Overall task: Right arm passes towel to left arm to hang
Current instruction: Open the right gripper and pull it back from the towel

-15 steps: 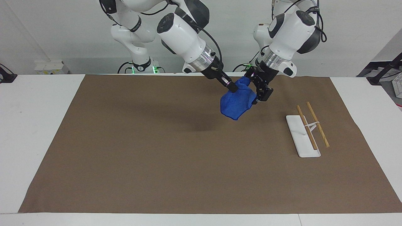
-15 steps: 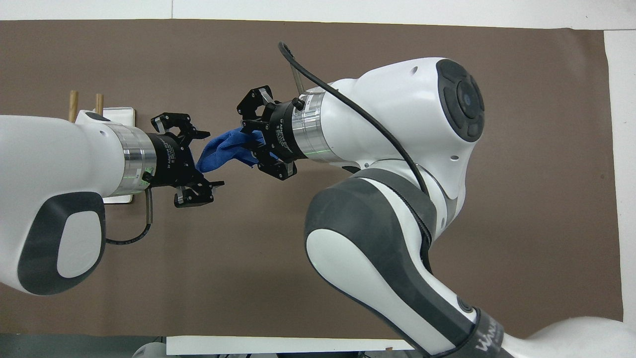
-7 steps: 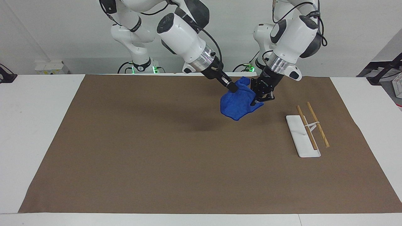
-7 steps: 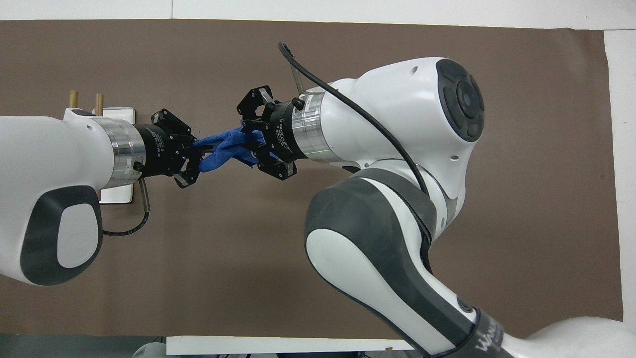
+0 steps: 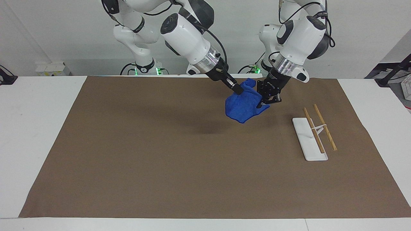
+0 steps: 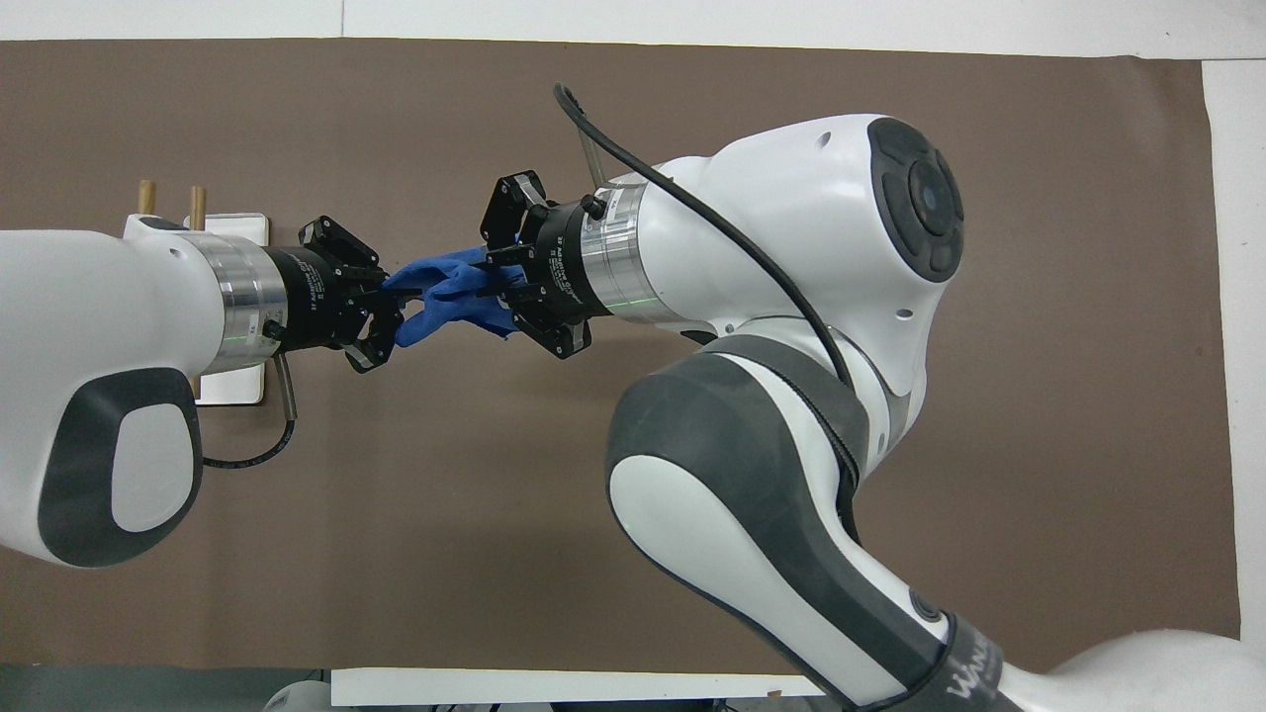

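Note:
The blue towel (image 5: 242,107) hangs in the air over the brown mat, held between both grippers. My right gripper (image 5: 239,90) is shut on the towel's upper edge. My left gripper (image 5: 260,104) is shut on the towel's corner at the side toward the rack. In the overhead view the towel (image 6: 445,297) stretches between the left gripper (image 6: 386,302) and the right gripper (image 6: 495,282). The lower part of the towel droops free and does not touch the mat.
A rack with a white base (image 5: 305,141) and two wooden rods (image 5: 324,126) stands on the brown mat (image 5: 160,160) toward the left arm's end. In the overhead view the left arm hides most of the rack (image 6: 237,227).
My left gripper swung in and closed on the towel's corner. In the last half second almost nothing has moved. The right arm has kept its hold.

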{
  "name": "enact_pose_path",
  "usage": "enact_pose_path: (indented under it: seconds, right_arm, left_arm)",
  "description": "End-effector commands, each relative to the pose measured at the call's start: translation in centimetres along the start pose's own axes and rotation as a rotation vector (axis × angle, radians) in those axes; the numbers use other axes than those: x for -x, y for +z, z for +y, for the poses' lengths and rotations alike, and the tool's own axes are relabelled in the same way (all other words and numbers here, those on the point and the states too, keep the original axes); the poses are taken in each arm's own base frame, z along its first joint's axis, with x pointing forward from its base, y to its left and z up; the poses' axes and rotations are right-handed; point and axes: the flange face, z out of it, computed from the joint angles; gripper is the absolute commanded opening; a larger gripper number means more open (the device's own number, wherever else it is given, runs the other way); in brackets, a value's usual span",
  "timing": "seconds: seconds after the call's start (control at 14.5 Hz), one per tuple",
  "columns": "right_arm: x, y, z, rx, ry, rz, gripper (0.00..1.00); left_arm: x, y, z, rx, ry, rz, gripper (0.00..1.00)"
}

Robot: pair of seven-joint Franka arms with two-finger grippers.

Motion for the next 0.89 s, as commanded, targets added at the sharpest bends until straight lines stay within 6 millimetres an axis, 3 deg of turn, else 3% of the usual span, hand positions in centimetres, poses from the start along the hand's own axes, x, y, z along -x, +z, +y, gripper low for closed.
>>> enact_pose_path:
  seconds: [0.0,0.14,0.28,0.48,0.62,0.83]
  right_arm:
    - [-0.3,-0.4,-0.3,-0.001,-0.004,-0.002,1.00]
    - [-1.6,-1.1,-0.6,-0.011,-0.088,0.019,1.00]
    - [-3.0,-1.8,-0.6,0.009,-0.240,0.060,1.00]
    - [-7.1,-4.3,-0.2,0.128,-0.500,0.170,1.00]
    - [-10.7,-6.9,1.3,0.297,-0.747,0.214,1.00]
    - [-17.3,-12.9,3.2,0.504,-0.964,0.260,1.00]
  left_arm:
    - [-0.4,0.0,-0.1,0.007,-0.016,-0.017,0.00]
    - [-0.9,-0.1,0.4,0.013,0.037,-0.015,0.00]
    - [-3.9,-1.0,2.9,0.038,0.124,0.000,0.00]
    - [-8.2,-1.7,5.2,0.060,0.179,0.026,0.00]
    - [-12.0,-2.1,6.7,0.067,0.247,0.052,0.00]
    - [-16.4,-2.0,7.9,0.066,0.302,0.081,0.00]
